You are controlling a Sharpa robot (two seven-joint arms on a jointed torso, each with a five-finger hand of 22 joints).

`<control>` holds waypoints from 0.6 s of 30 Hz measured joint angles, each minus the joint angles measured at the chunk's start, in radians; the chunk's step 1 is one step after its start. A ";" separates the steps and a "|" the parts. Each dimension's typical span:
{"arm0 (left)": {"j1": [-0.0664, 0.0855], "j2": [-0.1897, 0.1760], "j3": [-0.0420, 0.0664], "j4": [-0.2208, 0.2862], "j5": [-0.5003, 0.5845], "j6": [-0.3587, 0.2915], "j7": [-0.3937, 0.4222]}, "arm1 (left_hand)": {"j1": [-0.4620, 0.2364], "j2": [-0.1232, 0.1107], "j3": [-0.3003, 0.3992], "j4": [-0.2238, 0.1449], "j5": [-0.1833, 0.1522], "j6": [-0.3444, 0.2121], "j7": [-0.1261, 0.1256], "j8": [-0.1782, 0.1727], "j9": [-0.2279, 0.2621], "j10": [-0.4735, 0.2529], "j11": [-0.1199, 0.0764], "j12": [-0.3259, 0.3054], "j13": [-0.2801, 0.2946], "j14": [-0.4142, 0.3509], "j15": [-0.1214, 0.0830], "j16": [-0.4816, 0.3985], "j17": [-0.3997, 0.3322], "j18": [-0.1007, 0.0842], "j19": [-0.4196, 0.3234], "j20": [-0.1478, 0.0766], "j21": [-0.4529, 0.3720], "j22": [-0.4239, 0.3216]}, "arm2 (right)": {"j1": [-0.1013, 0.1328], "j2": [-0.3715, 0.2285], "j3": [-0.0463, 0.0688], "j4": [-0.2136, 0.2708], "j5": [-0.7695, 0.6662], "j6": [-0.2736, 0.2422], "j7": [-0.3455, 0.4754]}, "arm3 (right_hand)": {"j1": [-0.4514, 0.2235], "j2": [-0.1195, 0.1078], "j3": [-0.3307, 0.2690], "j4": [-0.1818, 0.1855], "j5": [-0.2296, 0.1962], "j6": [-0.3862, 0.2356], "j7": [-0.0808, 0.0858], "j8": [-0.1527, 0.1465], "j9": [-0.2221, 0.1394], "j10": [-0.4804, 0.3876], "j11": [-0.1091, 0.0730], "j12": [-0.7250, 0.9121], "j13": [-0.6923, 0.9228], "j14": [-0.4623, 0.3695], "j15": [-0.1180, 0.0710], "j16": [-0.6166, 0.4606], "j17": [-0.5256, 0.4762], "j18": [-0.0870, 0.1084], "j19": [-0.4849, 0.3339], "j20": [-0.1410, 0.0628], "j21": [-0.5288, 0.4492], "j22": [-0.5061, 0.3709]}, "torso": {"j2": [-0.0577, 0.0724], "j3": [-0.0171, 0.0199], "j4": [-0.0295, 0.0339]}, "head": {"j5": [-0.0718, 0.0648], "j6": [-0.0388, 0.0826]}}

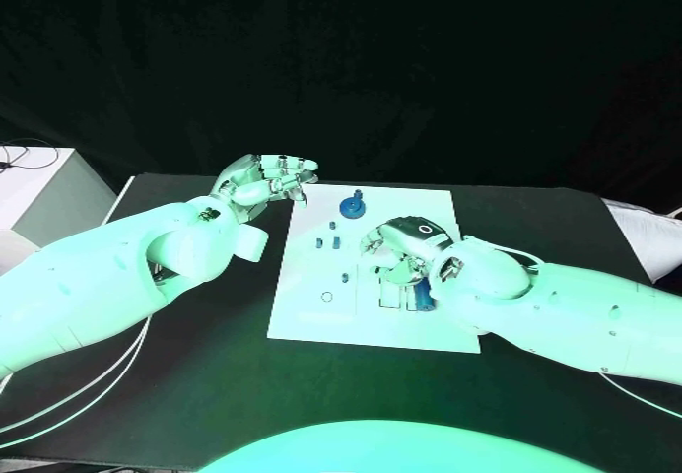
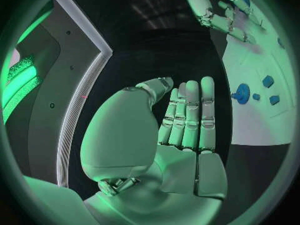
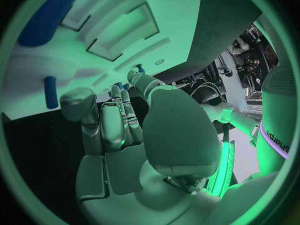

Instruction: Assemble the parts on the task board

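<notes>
Left hand [image 1: 267, 180] sits upper left of center at the white board's [image 1: 320, 320] top-left corner, fingers straight n pressed together, holding nothing. Right hand [image 1: 402, 246] curls over mid-board, not gripping anything. Blue round part [image 1: 353, 206] near board's top edge.

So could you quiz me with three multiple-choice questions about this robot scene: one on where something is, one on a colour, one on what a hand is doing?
1. Where is the right hand?
A. over the task board
B. off the table
C. beside the left hand

2. What colour is the round knobbed part?
A. red
B. blue
C. yellow

3. What is the left hand holding?
A. a part
B. a cable
C. nothing

Answers: 1 A, it hangs above the white plate's middle; 2 B, it shows blue on the plate; 3 C, its left wrist view shows fingers straight and bare.
</notes>
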 measured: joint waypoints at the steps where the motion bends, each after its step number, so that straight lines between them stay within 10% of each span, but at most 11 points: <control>1: 0.000 0.000 0.000 -0.001 0.000 0.000 0.000 | 0.000 0.000 -0.002 0.002 0.000 0.000 0.000 0.000 0.000 0.000 0.000 0.000 0.000 0.000 0.000 0.000 0.000 0.000 0.000 0.000 -0.004 -0.001 | 0.012 -0.016 0.004 0.004 0.003 0.000 0.000 | 0.000 0.000 0.001 0.001 0.000 0.000 0.000 0.000 0.000 0.000 0.000 0.000 0.000 0.000 0.000 0.000 0.001 0.000 0.000 0.000 0.000 0.002 | 0.000 0.0001 -0.0003 | -0.001 0.002; 18: -0.009 -0.001 0.000 -0.005 0.000 0.000 -0.001 | 0.000 0.000 -0.003 0.003 0.000 0.000 0.000 0.000 0.000 -0.004 0.004 0.000 0.000 0.000 0.000 0.000 0.000 0.000 0.000 0.000 -0.004 -0.001 | 0.090 -0.117 0.023 -0.036 0.053 0.099 0.028 | 0.023 -0.014 -0.115 0.040 0.004 0.004 -0.012 -0.023 -0.014 -0.018 -0.003 0.000 -0.001 0.000 0.000 0.034 0.025 0.000 0.013 -0.005 0.032 0.037 | 0.002 0.0010 -0.0017 | -0.019 0.021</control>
